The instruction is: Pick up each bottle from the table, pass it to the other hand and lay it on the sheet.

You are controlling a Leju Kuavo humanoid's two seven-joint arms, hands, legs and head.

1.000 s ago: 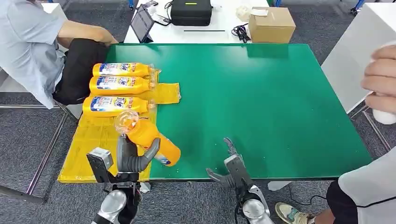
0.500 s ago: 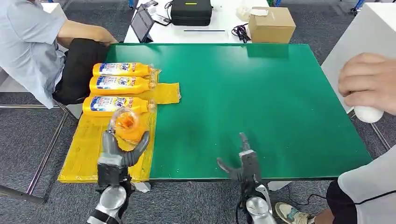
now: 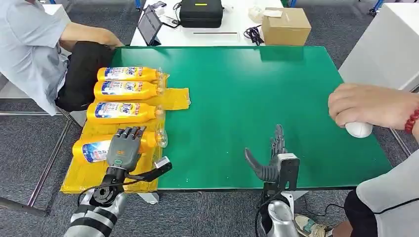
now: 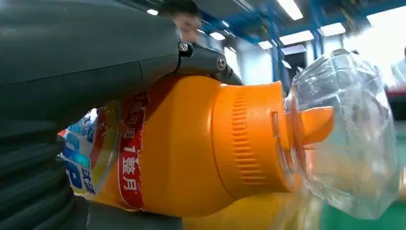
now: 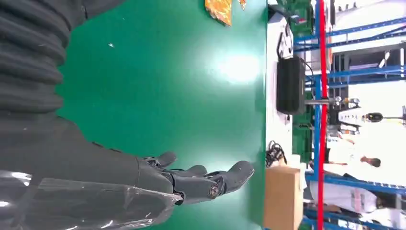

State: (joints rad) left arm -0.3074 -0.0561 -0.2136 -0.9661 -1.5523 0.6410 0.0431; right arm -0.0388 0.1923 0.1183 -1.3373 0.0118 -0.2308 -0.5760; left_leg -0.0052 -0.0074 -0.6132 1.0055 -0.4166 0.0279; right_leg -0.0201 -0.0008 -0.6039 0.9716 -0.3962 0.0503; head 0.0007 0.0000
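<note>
The fourth bottle (image 3: 99, 148) is held level above the yellow sheet (image 3: 91, 175), just in front of three others (image 3: 126, 91), with the left hand (image 3: 123, 148) wrapped over its middle. The right hand (image 3: 272, 160) hovers over the green table (image 3: 257, 89), fingers spread, holding nothing.

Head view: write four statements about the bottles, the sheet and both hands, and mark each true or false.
1. Three orange bottles lie on the yellow sheet. True.
2. The left hand holds the nearest bottle. True.
3. The right hand holds a bottle. False: it is open above the green table, holding nothing.
4. The person's hand at the table's right edge holds an orange bottle. False: it holds something white.
</note>
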